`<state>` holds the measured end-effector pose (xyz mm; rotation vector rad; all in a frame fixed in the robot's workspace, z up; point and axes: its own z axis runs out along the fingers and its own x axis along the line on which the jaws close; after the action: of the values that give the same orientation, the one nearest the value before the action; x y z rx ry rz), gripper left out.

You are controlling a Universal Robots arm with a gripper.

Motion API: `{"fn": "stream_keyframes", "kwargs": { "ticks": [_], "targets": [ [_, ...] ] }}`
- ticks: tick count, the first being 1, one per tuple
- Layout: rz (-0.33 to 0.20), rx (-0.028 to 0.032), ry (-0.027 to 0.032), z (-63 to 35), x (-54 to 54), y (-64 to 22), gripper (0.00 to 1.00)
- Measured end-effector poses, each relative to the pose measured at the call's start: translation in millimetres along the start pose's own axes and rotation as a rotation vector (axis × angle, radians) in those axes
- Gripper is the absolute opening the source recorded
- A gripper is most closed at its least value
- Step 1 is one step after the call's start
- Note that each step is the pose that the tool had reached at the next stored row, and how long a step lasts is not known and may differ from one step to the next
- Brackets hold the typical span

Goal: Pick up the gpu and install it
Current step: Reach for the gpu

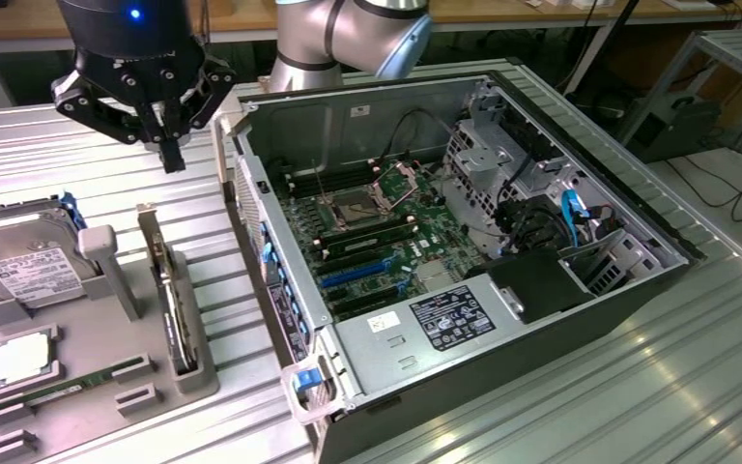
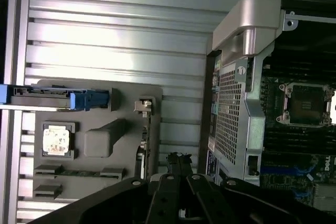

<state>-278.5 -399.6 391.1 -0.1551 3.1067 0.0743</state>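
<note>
The gpu (image 1: 169, 290) is standing on its long edge in a slot of the grey holder (image 1: 111, 275), which is lying on the slatted metal bench (image 1: 680, 387) at the exterior view's left, just beside the open computer case (image 1: 345, 121) and not inside it. The gripper (image 1: 173, 159) is hanging over the bench near one end of the card and apart from it, with its jaws pressing together, gripping nothing and touching nothing. In the wrist view the gpu (image 2: 145, 135) is showing edge-on as a thin dark strip in the holder (image 2: 100, 142), so its cooler and bracket are hard to make out, and the black body of the gripper (image 2: 178, 158) is covering one end of the card and part of the holder. Sharing the holder are a hard drive (image 1: 23, 271) with a white label, a square processor chip (image 1: 23, 358) and a narrow RAM stick (image 1: 81, 382). The exterior view's left edge is cutting off the hard drive. Inside the case the motherboard (image 1: 385, 242) is lying exposed with its processor socket (image 1: 352, 205) open. In the wrist view the case (image 2: 231, 119) is running out of the picture, showing its perforated panel and the socket (image 2: 307, 103).
</note>
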Motion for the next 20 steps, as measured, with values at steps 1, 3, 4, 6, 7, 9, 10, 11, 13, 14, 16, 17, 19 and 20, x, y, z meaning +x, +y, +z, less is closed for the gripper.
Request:
{"fn": "stream_keyframes", "kwargs": {
  "ticks": [1, 3, 4, 6, 7, 9, 10, 11, 13, 14, 16, 17, 19, 20],
  "targets": [
    [-0.038, -0.0011, 0.0018, 0.0, -0.1, 0.0, 0.11],
    [-0.042, -0.0014, 0.0020, -0.3, -6.8, -0.6, 0.11],
    [-0.042, -0.0014, 0.0020, -0.3, -11.0, -1.0, 0.11],
    [-0.042, -0.0014, 0.0020, -0.5, -15.4, -1.4, 0.11],
    [-0.042, -0.0014, 0.0019, -0.5, -16.2, -1.5, 0.11],
    [-0.042, -0.0013, 0.0020, -0.5, -17.1, -1.6, 0.11],
    [-0.042, -0.0013, 0.0020, -0.5, -17.6, -1.7, 0.11],
    [-0.042, -0.0013, 0.0020, -0.5, -18.1, -1.7, 0.11],
    [-0.041, -0.0013, 0.0020, -0.4, -19.1, -1.8, 0.11],
    [-0.041, -0.0014, 0.0019, -0.4, -19.5, -1.9, 0.11],
    [-0.041, -0.0013, 0.0019, -0.4, -20.6, -2.0, 0.11],
    [-0.041, -0.0013, 0.0019, -0.4, -20.8, -2.0, 0.11],
    [-0.041, -0.0014, 0.0019, -0.4, -20.8, -2.0, 0.11],
    [-0.041, -0.0013, 0.0020, -0.4, -20.7, -2.0, 0.11]
  ]
}}
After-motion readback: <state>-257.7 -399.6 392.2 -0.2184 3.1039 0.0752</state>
